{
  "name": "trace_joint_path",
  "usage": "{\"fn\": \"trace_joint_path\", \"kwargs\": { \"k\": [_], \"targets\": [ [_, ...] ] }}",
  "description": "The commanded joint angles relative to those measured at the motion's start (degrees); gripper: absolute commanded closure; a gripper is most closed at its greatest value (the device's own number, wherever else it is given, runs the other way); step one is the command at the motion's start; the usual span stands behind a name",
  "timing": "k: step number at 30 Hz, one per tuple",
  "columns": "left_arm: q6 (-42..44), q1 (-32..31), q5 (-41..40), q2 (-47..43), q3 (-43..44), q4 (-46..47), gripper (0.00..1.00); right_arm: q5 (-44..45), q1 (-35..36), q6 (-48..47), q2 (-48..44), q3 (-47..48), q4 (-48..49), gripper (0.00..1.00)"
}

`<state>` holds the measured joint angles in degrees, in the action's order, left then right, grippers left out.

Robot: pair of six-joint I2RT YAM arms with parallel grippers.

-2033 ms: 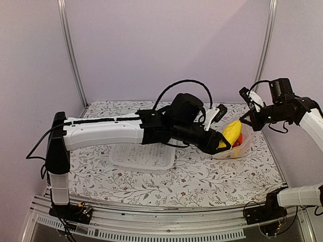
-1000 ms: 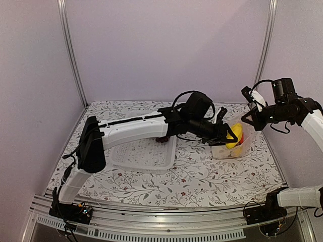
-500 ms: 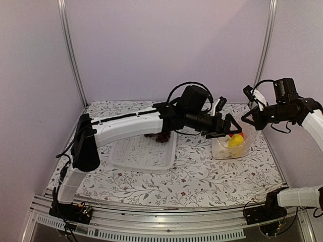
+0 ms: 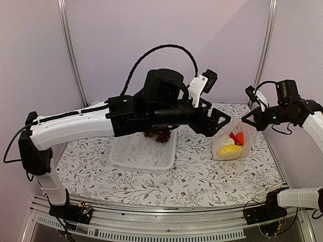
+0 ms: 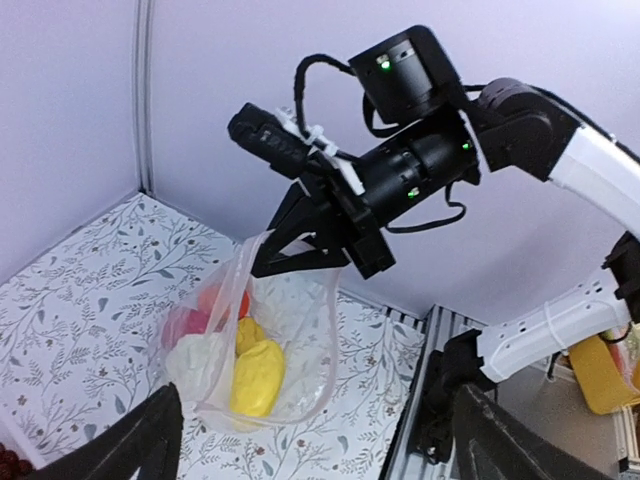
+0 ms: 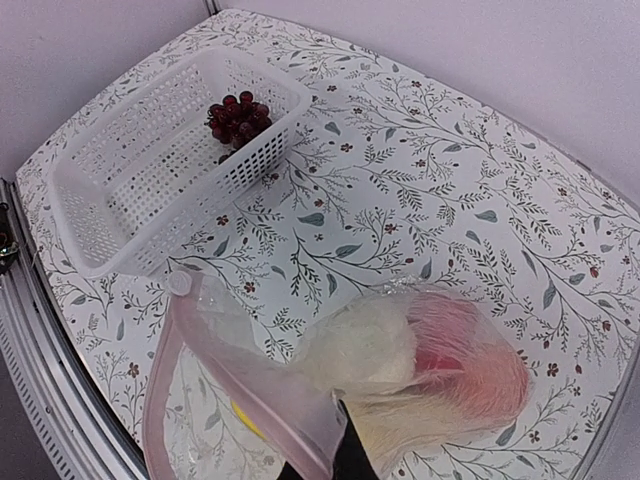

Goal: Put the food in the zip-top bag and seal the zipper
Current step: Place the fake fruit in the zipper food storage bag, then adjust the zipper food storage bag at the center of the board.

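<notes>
The clear zip-top bag (image 4: 231, 144) stands open at the right of the table. It holds two yellow pieces (image 5: 257, 375), the white cauliflower (image 6: 360, 345), the red pepper (image 6: 462, 362) and something orange (image 4: 240, 137). My right gripper (image 4: 251, 120) is shut on the bag's upper rim and holds the mouth open; its pinkish zipper strip (image 6: 155, 400) hangs loose. My left gripper (image 4: 218, 121) is open and empty, raised above and left of the bag, fingers (image 5: 140, 450) spread wide. The dark grape bunch (image 4: 161, 134) lies in the white basket.
The perforated white basket (image 4: 143, 155) sits left of centre on the flowered table and also shows in the right wrist view (image 6: 120, 190). The left arm stretches over it. Metal frame posts stand at the back corners, and the table's right edge lies close to the bag.
My left gripper carried a yellow piece into the bag, let it go, then opened and drew back up and to the left. The right gripper kept hold of the bag's rim.
</notes>
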<state>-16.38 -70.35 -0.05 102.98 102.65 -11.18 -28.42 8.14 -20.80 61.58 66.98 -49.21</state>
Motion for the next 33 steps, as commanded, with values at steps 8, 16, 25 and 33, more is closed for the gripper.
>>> {"fn": "trace_joint_path", "kwargs": {
  "k": [8, 16, 25, 33],
  "targets": [
    [14.98, 1.46, -8.08, 14.71, 5.46, -7.38, 0.24, -6.7, -1.11, -1.11, -2.57, -3.72, 2.1, 1.0],
    [16.29, 3.2, -8.23, 26.23, 17.25, -12.17, 0.38, -7.7, -1.35, -1.35, -4.1, -4.94, 1.78, 1.0],
    [20.68, 3.42, -10.11, 26.93, 20.58, -13.3, 0.84, -7.8, -1.32, -0.82, -2.45, -1.92, 0.52, 1.0],
    [18.61, 0.93, 0.44, 14.73, 15.33, -9.3, 1.0, 7.4, -1.32, -1.59, 1.09, 7.47, -1.5, 1.0]
  ]
}}
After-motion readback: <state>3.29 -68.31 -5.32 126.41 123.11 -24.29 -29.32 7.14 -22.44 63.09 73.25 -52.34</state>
